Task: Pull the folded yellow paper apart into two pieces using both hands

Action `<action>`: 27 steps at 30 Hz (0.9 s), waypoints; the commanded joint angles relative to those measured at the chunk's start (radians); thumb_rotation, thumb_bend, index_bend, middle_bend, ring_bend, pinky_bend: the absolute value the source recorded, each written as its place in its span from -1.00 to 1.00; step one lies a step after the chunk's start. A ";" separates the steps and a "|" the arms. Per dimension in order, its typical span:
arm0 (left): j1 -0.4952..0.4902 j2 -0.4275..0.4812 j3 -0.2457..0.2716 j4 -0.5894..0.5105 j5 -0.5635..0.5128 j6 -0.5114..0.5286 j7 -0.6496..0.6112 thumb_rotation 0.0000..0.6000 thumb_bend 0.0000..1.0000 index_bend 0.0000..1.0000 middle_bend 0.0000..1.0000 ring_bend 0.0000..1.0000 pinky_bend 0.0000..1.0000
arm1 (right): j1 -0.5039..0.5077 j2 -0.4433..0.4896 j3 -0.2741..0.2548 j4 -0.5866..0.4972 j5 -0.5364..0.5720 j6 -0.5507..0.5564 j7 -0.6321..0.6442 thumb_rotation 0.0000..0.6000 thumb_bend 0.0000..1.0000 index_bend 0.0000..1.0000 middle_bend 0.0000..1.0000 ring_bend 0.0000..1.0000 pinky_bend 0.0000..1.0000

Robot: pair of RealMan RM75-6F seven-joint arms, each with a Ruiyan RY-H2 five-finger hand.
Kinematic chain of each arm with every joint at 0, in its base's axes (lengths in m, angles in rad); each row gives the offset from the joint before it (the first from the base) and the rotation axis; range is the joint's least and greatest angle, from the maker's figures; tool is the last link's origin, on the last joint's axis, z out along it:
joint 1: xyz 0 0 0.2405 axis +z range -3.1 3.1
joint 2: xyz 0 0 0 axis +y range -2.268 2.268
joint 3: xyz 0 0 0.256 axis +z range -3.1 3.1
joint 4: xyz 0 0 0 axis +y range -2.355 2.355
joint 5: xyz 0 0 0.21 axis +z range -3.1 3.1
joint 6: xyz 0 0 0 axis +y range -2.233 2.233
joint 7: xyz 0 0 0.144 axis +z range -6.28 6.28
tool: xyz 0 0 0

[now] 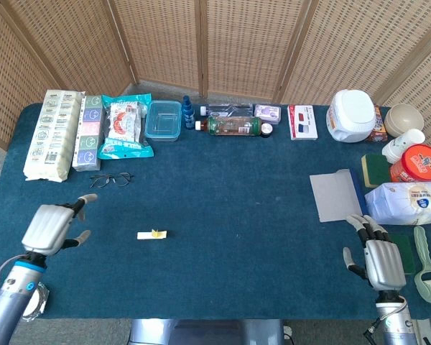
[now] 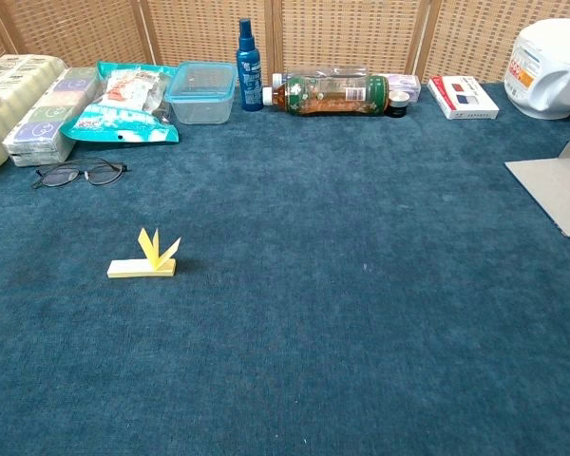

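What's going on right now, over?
Left hand open, beside the yellow paper. Right hand open, far off. Paper flat on table, untouched. Path clear; eyeglasses lie behind.

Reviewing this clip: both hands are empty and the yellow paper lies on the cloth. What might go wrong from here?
1. The folded yellow paper is small and lies flat on the blue cloth; big fingers may push or crush it rather than pinch it.
2. The glasses lie just beyond the left hand and might get knocked.
3. The right hand sits far off near the grey sheet, so a two-handed grip may come late or uneven.
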 commanded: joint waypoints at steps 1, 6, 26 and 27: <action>-0.055 -0.017 -0.012 0.020 -0.021 -0.069 0.008 1.00 -0.69 -0.49 0.67 0.86 0.81 | 0.000 -0.003 -0.001 0.001 0.000 -0.002 0.000 1.00 -0.06 -0.64 -0.59 -0.79 -0.62; -0.115 -0.042 -0.013 0.044 -0.060 -0.143 0.043 1.00 -0.70 -0.49 0.79 0.98 0.92 | 0.002 -0.009 -0.002 0.006 0.002 -0.007 0.002 1.00 -0.06 -0.65 -0.59 -0.79 -0.62; -0.159 -0.208 0.039 0.094 -0.218 -0.139 0.183 1.00 -0.55 -0.24 0.97 1.00 1.00 | 0.001 -0.019 -0.003 0.032 0.014 -0.022 0.025 1.00 -0.06 -0.65 -0.59 -0.79 -0.62; -0.164 -0.212 0.041 0.094 -0.231 -0.144 0.191 1.00 -0.55 -0.23 0.97 1.00 1.00 | 0.001 -0.018 -0.003 0.033 0.015 -0.022 0.026 1.00 -0.06 -0.65 -0.59 -0.79 -0.62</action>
